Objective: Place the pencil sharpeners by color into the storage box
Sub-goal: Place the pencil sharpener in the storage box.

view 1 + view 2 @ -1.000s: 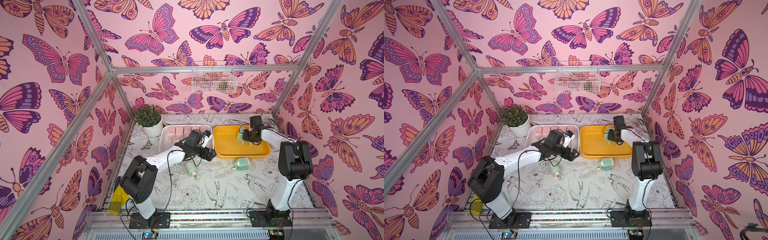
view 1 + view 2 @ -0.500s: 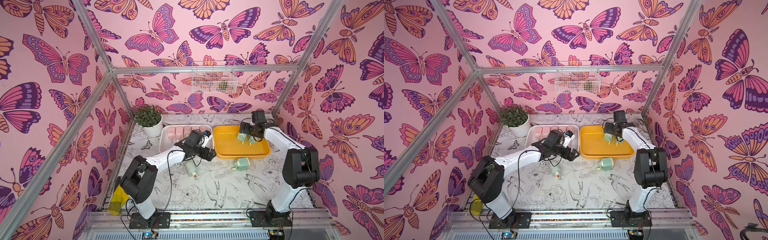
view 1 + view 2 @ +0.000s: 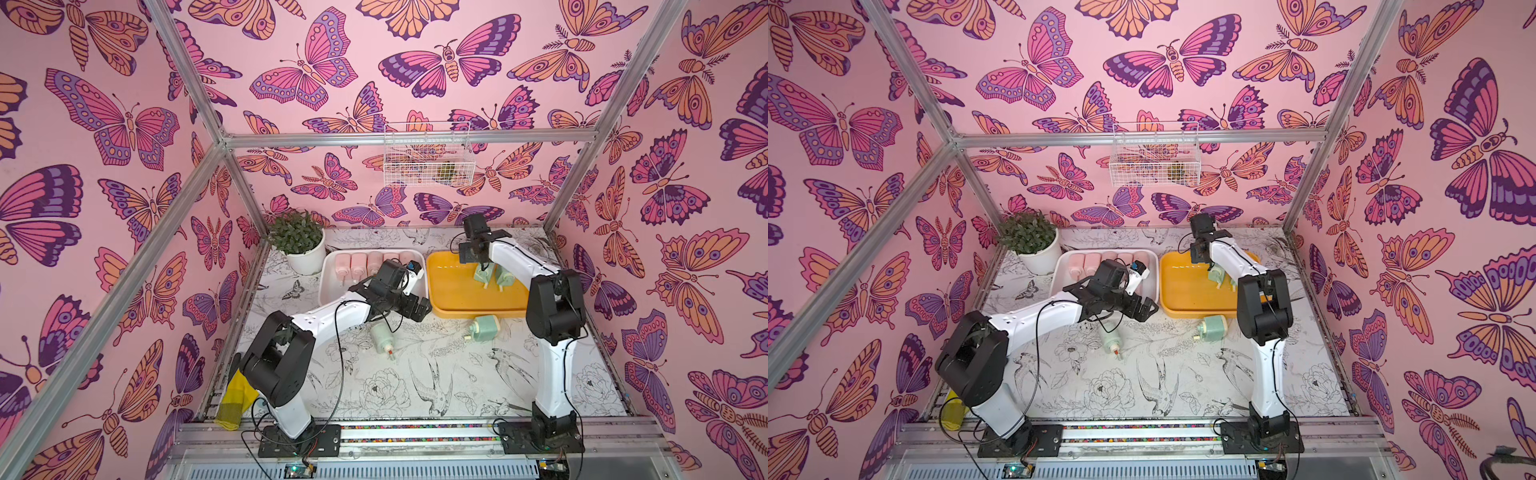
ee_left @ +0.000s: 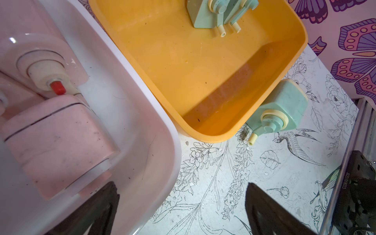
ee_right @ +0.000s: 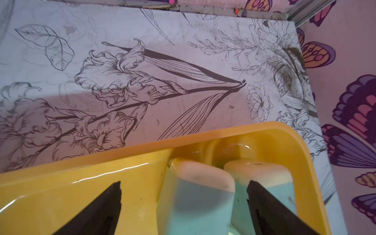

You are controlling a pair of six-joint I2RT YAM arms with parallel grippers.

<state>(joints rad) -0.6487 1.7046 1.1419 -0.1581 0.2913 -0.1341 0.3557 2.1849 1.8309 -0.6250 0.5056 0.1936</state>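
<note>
The yellow tray (image 3: 457, 293) holds two green sharpeners (image 3: 484, 273) side by side near a corner. The white tray (image 3: 326, 286) holds a row of pink sharpeners (image 3: 357, 264). My right gripper (image 5: 184, 183) is wide open above the green pair; my left gripper (image 4: 181, 184) is open and empty. Two loose sharpeners (image 3: 487, 328), one mint and boxy with a cream end, one pale green and rounder with a red tip, lie on the table (image 3: 415, 374).
</note>
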